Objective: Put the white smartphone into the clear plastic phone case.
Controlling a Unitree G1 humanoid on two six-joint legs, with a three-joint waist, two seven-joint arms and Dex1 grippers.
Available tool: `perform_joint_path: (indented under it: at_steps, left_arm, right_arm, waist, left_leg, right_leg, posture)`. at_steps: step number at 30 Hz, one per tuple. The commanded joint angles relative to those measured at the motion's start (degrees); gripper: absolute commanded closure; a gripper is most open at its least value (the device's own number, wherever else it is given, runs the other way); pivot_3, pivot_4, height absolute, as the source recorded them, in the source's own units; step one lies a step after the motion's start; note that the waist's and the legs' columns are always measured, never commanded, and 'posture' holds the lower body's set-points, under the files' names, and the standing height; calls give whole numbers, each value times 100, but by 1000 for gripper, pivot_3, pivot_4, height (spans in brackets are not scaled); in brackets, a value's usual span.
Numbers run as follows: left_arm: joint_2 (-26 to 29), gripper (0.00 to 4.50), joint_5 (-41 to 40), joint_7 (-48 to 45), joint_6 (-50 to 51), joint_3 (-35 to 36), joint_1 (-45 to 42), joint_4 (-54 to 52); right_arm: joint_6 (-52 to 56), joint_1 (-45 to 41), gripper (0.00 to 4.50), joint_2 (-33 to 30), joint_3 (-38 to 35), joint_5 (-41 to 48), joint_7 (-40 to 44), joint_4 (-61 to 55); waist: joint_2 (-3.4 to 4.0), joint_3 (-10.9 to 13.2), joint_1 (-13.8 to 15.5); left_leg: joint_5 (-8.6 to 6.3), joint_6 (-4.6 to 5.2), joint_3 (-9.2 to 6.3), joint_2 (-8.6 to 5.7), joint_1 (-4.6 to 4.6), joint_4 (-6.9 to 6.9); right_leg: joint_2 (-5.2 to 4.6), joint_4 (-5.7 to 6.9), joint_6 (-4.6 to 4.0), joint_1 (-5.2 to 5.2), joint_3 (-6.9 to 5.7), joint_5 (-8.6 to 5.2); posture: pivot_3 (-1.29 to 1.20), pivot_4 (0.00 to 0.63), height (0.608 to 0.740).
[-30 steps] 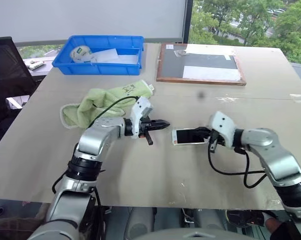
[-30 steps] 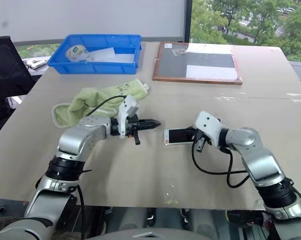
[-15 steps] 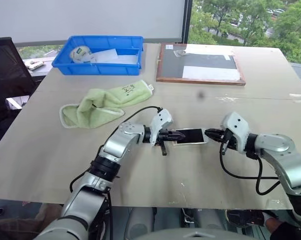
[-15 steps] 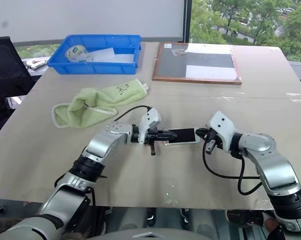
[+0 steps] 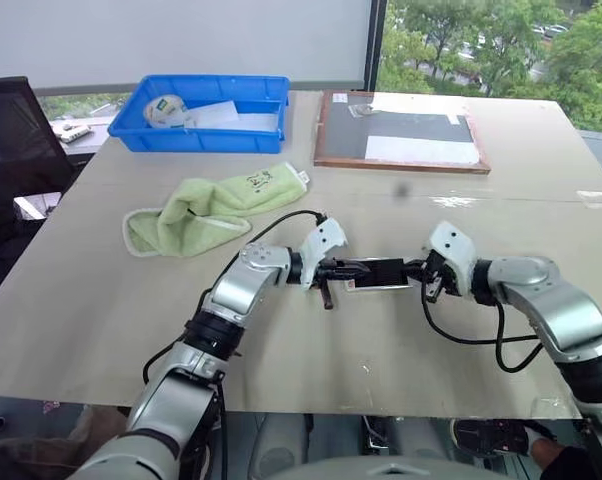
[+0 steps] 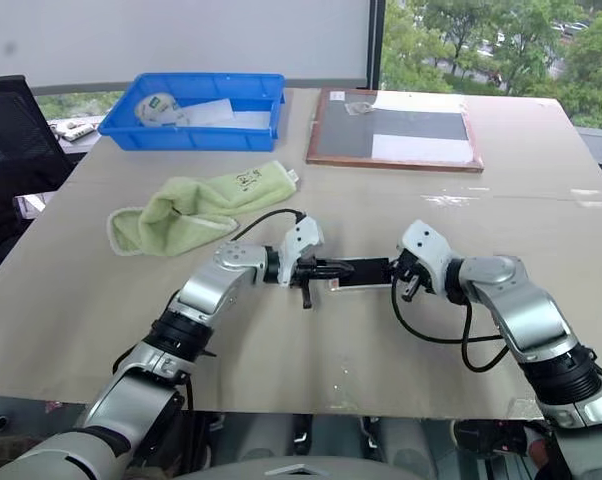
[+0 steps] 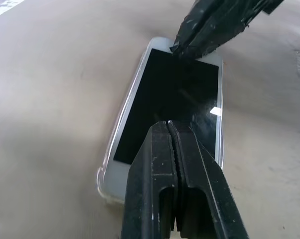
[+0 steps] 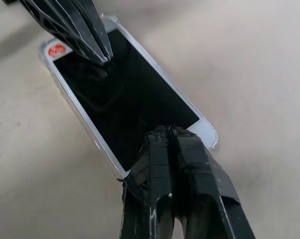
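The white smartphone (image 5: 381,272) lies flat and screen-up on the table, between my two grippers. A thin clear rim, the clear plastic phone case (image 8: 74,112), shows around its edges, so the phone appears to sit inside it. My left gripper (image 5: 353,270) is shut, and its tips (image 7: 169,124) rest on the screen at the phone's left end. At the right end my right gripper (image 5: 413,268) is shut too, with its taped tips (image 8: 165,130) down on the screen. Neither gripper holds anything.
A green towel (image 5: 206,205) lies to the left behind the left arm. At the back stand a blue bin (image 5: 266,140) with a tape roll and paper, and a wood-framed board (image 5: 396,162) with white sheets. A black chair (image 5: 11,130) stands at the table's left.
My left gripper has swung right and down from mid-table onto the phone's left end. The right gripper drew back a little, then came down on the phone's right end.
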Motion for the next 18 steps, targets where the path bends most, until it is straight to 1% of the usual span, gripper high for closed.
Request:
perform_joint_path:
  at_steps: [1,3,6,8,10,12,13,14,15,16,17,18]
  left_arm:
    - [32,4473,88,97,73,26,117,-42]
    - [35,4473,88,128,98,38,141,-83]
    - [10,4473,80,189,159,37,175,-167]
    - [-25,4473,71,235,220,34,197,-231]
    - [-62,4473,73,261,275,33,220,-280]
    - [-106,4473,92,291,328,10,243,-324]
    - [-122,4473,98,302,359,-6,255,-350]
    - [-135,4473,102,313,386,-15,263,-372]
    - [-142,4473,102,318,404,-19,270,-390]
    - [-152,4473,105,328,423,-17,275,-405]
    - [-159,4473,108,337,436,-12,282,-419]
    - [-165,4473,109,347,444,-5,290,-434]
  right_arm:
    - [854,204,4500,-143,498,44,113,388]
    - [914,156,4500,-222,824,-10,273,596]
    - [760,63,4500,-219,1464,-238,551,1339]
    - [576,8,4500,-93,1786,-406,671,1891]
    - [412,-31,4500,49,2027,-587,755,2405]
    - [250,-57,4500,214,2183,-837,735,2936]
    - [235,-70,4500,368,2150,-897,678,3206]
    - [203,-85,4500,467,2138,-967,660,3402]
    - [149,-101,4500,529,2143,-1047,660,3530]
    - [79,-113,4500,598,2104,-1114,636,3642]
    - [-5,-114,4500,654,2035,-1163,601,3710]
    - [-83,-108,4500,719,1908,-1183,523,3739]
  waist:
    - [-18,-23,9]
    - [-30,-54,5]
    - [-55,-127,-7]
    - [-75,-206,-9]
    - [-120,-269,-5]
    - [-132,-293,-13]
    - [-129,-307,-18]
    - [-120,-328,-44]
    - [-89,-367,-73]
    - [-39,-413,-130]
    - [-20,-425,-155]
    - [11,-445,-189]
  left_leg:
    - [0,0,-1,0,3,-1]
    - [0,0,-10,3,8,-1]
    - [-3,3,-24,3,39,-10]
    - [-5,2,-30,7,53,-16]
    - [-17,-18,-36,10,65,-20]
    - [-23,-26,-44,14,111,-21]
    - [-43,-30,-48,14,157,-27]
    - [-52,-33,-54,16,170,-27]
    - [-59,-34,-70,20,187,-27]
    - [-65,-32,-112,20,185,-27]
    - [-70,-25,-163,20,163,-27]
    - [-71,-24,-179,19,155,-27]
  right_leg:
    - [-3,0,-1,5,-1,-1]
    - [-30,-1,-2,10,-2,-2]
    - [-37,-20,-2,33,-1,-2]
    - [-39,-28,-3,44,-5,-3]
    - [-41,-30,-4,55,-9,-4]
    - [-52,-40,-6,107,-19,-5]
    - [-65,-56,-5,152,-23,-6]
    - [-68,-70,-5,167,-25,-6]
    - [-69,-96,-5,193,-37,-6]
    - [-66,-147,-5,211,-69,-6]
    - [-66,-200,-4,217,-119,-6]
    - [-66,-220,-4,220,-133,-6]
  posture:
    - [0,150,740]
    - [0,150,740]
    - [0,150,740]
    - [0,150,740]
    - [0,150,740]
    - [0,150,740]
    - [0,150,740]
    - [0,150,740]
    - [0,150,740]
    - [0,150,740]
    - [0,150,740]
    - [0,150,740]
